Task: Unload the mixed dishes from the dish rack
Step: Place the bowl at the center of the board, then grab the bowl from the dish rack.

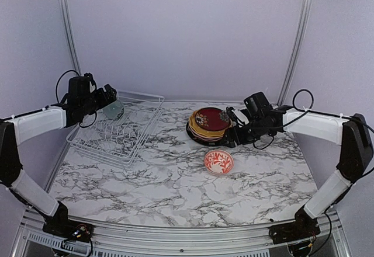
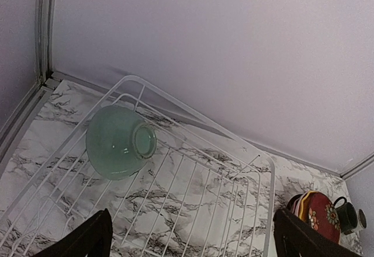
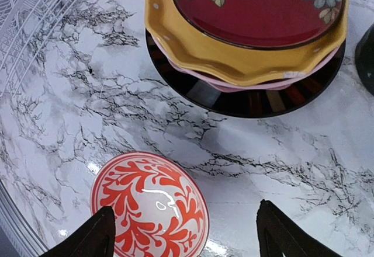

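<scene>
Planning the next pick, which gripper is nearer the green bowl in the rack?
Left. The left gripper hangs open above the green bowl; the right gripper is far off by the plate stack.

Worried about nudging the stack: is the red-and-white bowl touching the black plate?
Apart. The right wrist view shows bare marble between the red-and-white bowl and the black plate.

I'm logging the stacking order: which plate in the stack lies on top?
The dark red floral plate: only its face is uncovered. The scalloped orange-yellow plate, pink plate and black plate lie under it.
</scene>
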{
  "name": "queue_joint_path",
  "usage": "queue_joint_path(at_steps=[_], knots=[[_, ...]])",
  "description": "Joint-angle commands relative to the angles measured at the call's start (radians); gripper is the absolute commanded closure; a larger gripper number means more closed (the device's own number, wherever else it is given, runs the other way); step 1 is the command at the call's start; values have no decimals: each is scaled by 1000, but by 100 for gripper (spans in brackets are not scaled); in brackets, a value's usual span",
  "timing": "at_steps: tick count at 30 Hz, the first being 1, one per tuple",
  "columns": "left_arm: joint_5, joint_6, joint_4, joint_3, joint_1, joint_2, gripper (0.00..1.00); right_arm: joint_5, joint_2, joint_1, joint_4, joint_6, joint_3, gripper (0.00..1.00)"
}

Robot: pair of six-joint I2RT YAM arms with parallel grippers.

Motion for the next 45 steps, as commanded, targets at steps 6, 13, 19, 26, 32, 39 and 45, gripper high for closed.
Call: queue_joint_path(at_steps=[6, 13, 19, 26, 32, 39, 45], knots=[[91, -220, -24, 115, 76, 222, 1, -17, -80, -1, -28, 8, 77, 19], [92, -289, -79, 251, 106, 380, 1, -23, -103, -1, -30, 9, 77, 18], [15, -279, -305, 447, 110, 504, 1, -16, -113, -2, -30, 5, 63, 18], [-12, -209, -407, 528, 114, 573, 1, -22, -110, -2, -26, 3, 63, 18], [-44, -162, -425, 540, 116, 595, 1, -35, -108, -1, -25, 4, 67, 18], [-46, -135, -412, 553, 122, 615, 1, -38, -113, -2, -28, 6, 66, 18], [-24, -116, -379, 546, 127, 628, 1, -36, -117, -2, -31, 5, 63, 18]])
